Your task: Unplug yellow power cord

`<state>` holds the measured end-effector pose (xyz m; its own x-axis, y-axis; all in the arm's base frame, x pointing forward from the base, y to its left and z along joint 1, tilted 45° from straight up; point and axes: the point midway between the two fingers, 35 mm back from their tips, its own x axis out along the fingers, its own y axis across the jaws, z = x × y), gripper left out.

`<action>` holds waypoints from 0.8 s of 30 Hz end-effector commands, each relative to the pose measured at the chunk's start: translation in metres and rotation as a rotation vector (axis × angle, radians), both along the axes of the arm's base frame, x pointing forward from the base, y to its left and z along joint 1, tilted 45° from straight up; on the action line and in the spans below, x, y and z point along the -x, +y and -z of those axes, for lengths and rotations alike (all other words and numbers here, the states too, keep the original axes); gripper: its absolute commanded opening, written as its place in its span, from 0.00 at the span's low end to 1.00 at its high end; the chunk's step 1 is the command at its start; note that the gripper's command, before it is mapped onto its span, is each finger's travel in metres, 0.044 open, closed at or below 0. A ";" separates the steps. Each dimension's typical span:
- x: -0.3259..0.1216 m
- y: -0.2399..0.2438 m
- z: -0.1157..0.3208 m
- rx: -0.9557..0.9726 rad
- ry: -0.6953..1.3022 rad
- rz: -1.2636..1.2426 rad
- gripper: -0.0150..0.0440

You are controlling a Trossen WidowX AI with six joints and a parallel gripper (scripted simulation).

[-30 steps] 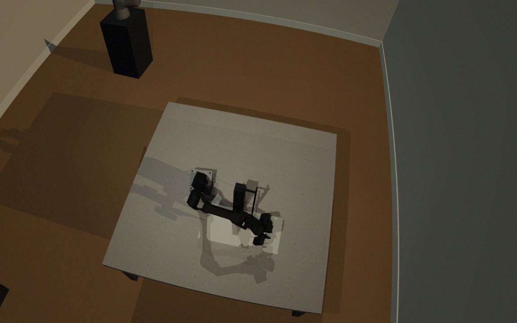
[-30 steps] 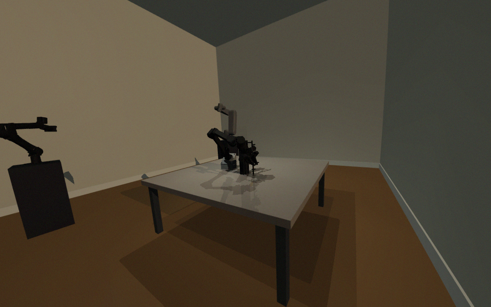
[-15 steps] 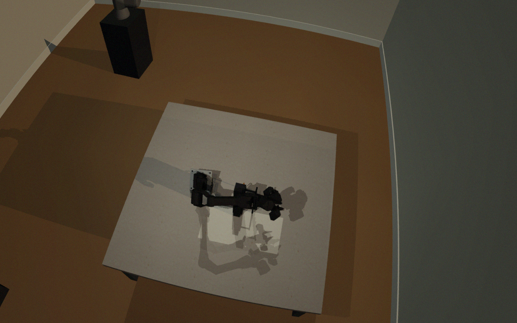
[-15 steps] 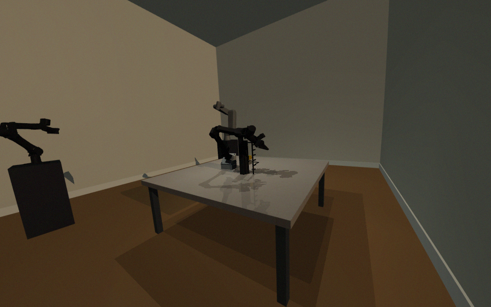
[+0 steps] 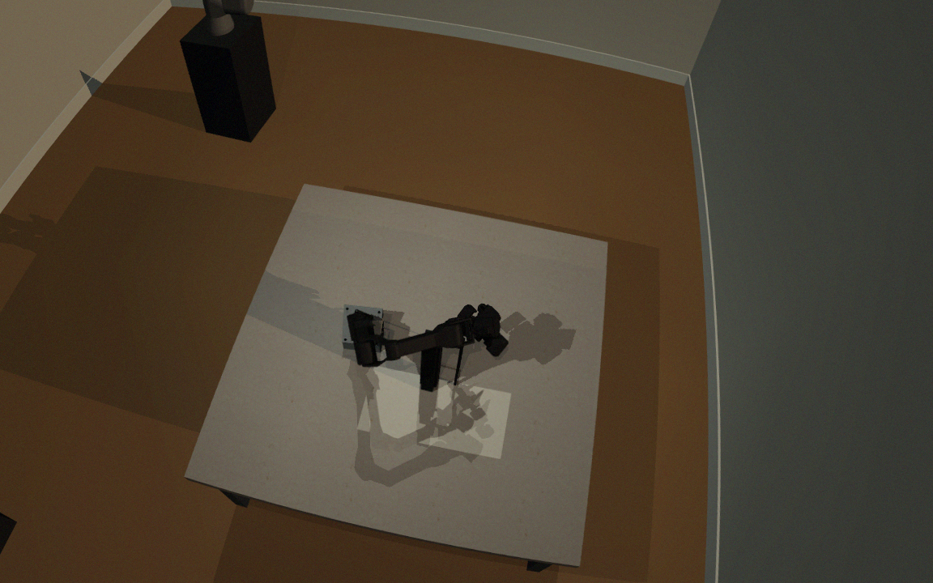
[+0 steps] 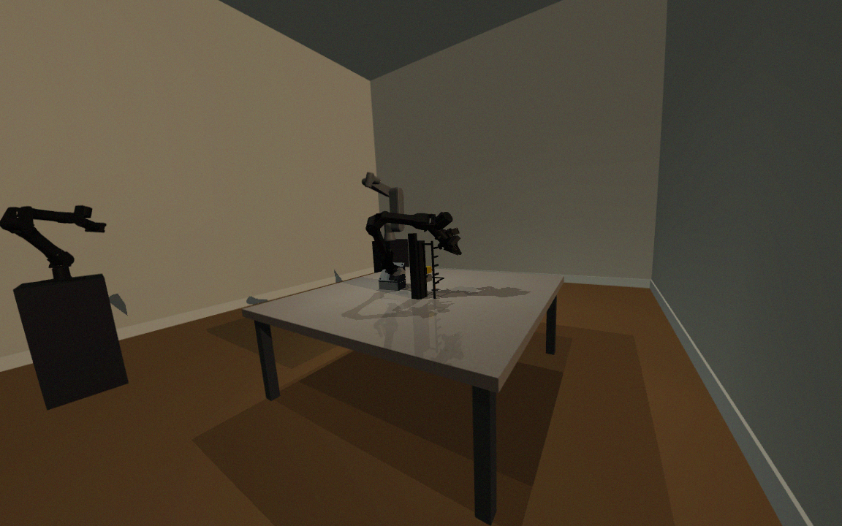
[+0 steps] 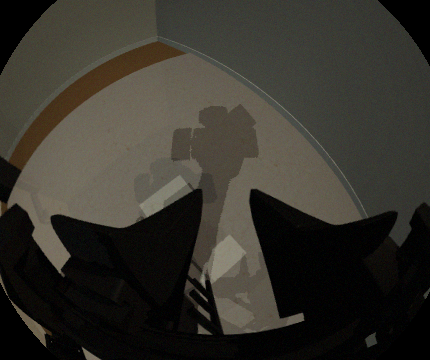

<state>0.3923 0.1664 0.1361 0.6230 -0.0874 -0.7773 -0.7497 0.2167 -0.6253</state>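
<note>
Gripper (image 7: pixel 225 243): black, parallel-jaw, fingers partly apart with a plain gap between them; through that gap table surface, shadow, bright light and the thin black rack's pegs show, and nothing is held. In the top view the gripper (image 5: pixel 493 334) hangs in the air past the upright black power strip, toward the right edge of the bench, tilted downward and touching neither strip nor plug. In the exterior view the gripper (image 6: pixel 450 240) sits above the top of the strip, well off the table top. Arm (image 5: pixel 411 342): black, six-joint, stretched nearly level from its base across and over the strip. Base plate (image 5: pixel 351 319): grey, square, bolted near the middle of the bench, slightly toward the left edge. Power strip (image 6: pixel 416 266): tall dark block standing upright just beside the arm's base, toward the bench centre. Thin black rack (image 6: pixel 435 269): a slim post with short pegs, standing just beside the strip on its right side. Yellow power cord (image 6: pixel 429 269): only a small yellow patch shows, low down between strip and rack; whether its plug sits in a socket cannot be told. Table (image 5: pixel 296 464): pale grey top on dark legs, with a bright rectangular patch of light near the front edge, crossed by the arm's shadows. Surroundings: brown floor (image 5: pixel 455 108); a second dark arm on a black pedestal (image 6: pixel 69 337) at the left wall; a grey arm (image 6: pixel 388 193) behind the bench at the far corner.
</note>
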 end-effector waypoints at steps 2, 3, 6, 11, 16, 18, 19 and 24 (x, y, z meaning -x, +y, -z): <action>0.055 -0.007 0.054 0.245 0.234 -0.028 0.53; 0.067 -0.010 0.061 0.303 0.279 -0.034 0.53; 0.102 -0.023 0.078 0.482 0.405 -0.054 0.53; 0.146 -0.046 0.083 0.773 0.557 -0.100 0.53; 0.146 -0.046 0.083 0.773 0.557 -0.100 0.53; 0.145 -0.045 0.084 0.773 0.557 -0.100 0.53; 0.145 -0.045 0.083 0.773 0.557 -0.100 0.53; 0.144 -0.049 0.080 0.773 0.557 -0.100 0.53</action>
<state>0.2475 0.1205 0.0537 0.2131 -0.6638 -0.7169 -0.9755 -0.1857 -0.1180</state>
